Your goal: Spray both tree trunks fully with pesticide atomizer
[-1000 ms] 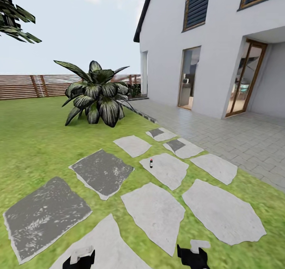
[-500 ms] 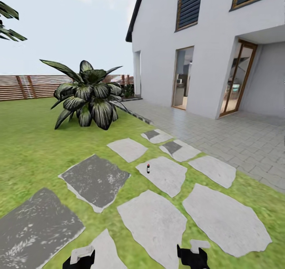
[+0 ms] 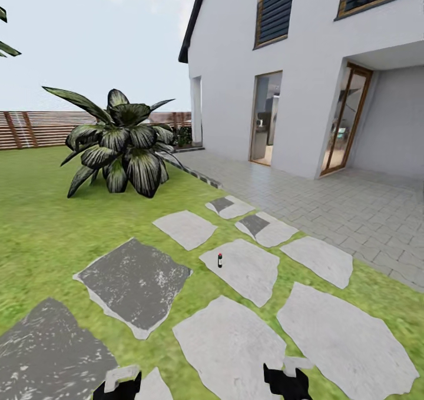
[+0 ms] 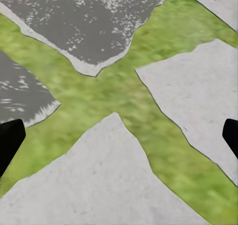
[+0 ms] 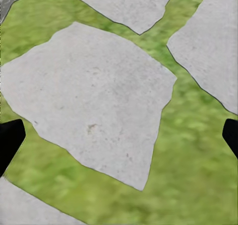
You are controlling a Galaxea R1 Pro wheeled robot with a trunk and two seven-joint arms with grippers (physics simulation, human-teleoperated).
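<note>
Tiny black pesticide atomizer (image 3: 220, 260) w/ red tip upright on stone slab (image 3: 244, 269); both end effectors spread, empty.

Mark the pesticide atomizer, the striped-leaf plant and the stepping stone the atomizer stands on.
pesticide atomizer (image 3: 219, 260): head view, middle of its black body.
striped-leaf plant (image 3: 121, 147): head view, centre of the leaf cluster.
stepping stone (image 3: 250, 270): head view, bare light-grey surface right of the atomizer.

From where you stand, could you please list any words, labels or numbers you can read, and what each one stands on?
None can be read.
The pesticide atomizer, upright on a pale stepping stone, is too small to show any label.
The white house, the wooden fence and the striped-leaf plant carry no visible lettering or signs.
</note>
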